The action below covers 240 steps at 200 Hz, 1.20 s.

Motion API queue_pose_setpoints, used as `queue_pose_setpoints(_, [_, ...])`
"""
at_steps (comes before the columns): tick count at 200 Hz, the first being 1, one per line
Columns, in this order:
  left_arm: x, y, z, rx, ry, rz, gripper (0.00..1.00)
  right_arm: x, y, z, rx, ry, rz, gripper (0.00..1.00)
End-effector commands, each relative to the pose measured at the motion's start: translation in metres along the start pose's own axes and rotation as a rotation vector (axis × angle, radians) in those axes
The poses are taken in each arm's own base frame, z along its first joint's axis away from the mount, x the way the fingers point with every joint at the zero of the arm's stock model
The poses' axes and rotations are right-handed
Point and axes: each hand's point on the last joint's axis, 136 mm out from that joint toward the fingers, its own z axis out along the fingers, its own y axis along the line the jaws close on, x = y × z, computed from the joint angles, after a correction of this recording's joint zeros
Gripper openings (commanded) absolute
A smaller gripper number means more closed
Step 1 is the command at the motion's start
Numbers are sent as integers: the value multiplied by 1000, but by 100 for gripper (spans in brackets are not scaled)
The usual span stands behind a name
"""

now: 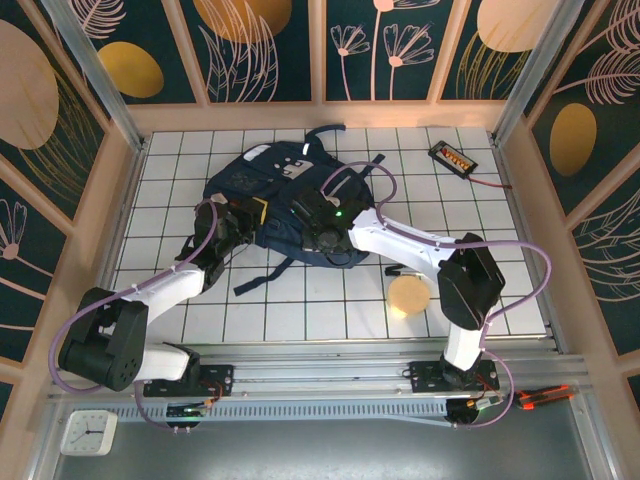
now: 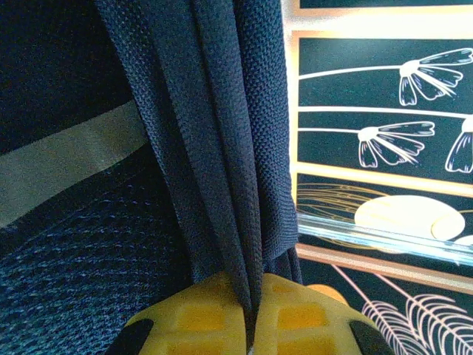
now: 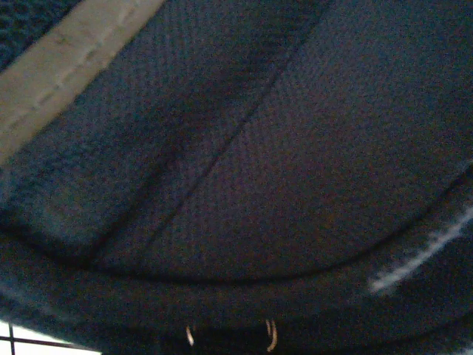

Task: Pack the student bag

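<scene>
The student bag (image 1: 285, 180), a large dark navy backpack with pale patches and black straps, lies across the middle of the white gridded table (image 1: 300, 310). My left gripper (image 1: 252, 212) sits at the bag's left side. In the left wrist view its yellow pads (image 2: 199, 318) are shut on a pinched fold of the bag's navy fabric (image 2: 229, 148), beside a pale stripe (image 2: 66, 159). My right gripper (image 1: 314, 230) is pressed into the bag's middle. In the right wrist view, dark navy fabric (image 3: 281, 148) hides the fingers, so I cannot see if it holds anything.
A round tan disc (image 1: 408, 295) lies on the table near the right arm. A black device with an orange label (image 1: 452, 157) and a red cable sits at the back right. A small clock (image 1: 88, 432) rests below the front rail at left. Wooden-framed walls enclose the table.
</scene>
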Motion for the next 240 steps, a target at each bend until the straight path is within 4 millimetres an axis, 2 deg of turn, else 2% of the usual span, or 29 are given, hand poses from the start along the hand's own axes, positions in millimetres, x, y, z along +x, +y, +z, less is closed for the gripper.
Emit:
queue_pose_setpoints(1, [7,-30,-2,96,86,-41,0,2,-12,-9,14,4,-9,0])
queue_pose_setpoints(41, [-36,-9,-12,-33,23,93,0,13,-29,-13,20,45,-33,0])
queue_pose_setpoints(71, [-67,6,-17,-79,-25,112,0,22,-27,-13,-22,81,-62,0])
queue_pose_setpoints(86, [-78,8,-14,-75,-36,118,0,24,-25,-12,-35,94,-75,0])
queue_pose_setpoints(129, [-98,8,7,-83,-34,161,0,23,-10,-11,-92,106,-113,0])
queue_pose_setpoints(151, [-108,4,15,-87,-32,192,0,27,6,-10,-157,145,-135,0])
queue_pose_setpoints(172, [-112,0,24,-117,-13,253,0,26,23,-8,-197,161,-166,0])
queue_pose_setpoints(203, [-116,3,34,-159,16,289,0,25,49,-9,-250,165,-218,0])
queue_pose_setpoints(215, [-116,2,37,-160,30,297,0,21,56,-10,-263,161,-221,0])
queue_pose_setpoints(229, [-113,10,36,-187,54,295,0,11,63,-16,-275,140,-224,0])
queue_pose_setpoints(232, [-114,0,38,-171,52,306,0,8,64,-17,-275,136,-224,0])
queue_pose_setpoints(240, [-113,-3,36,-173,54,311,13,0,68,-22,-279,124,-221,0])
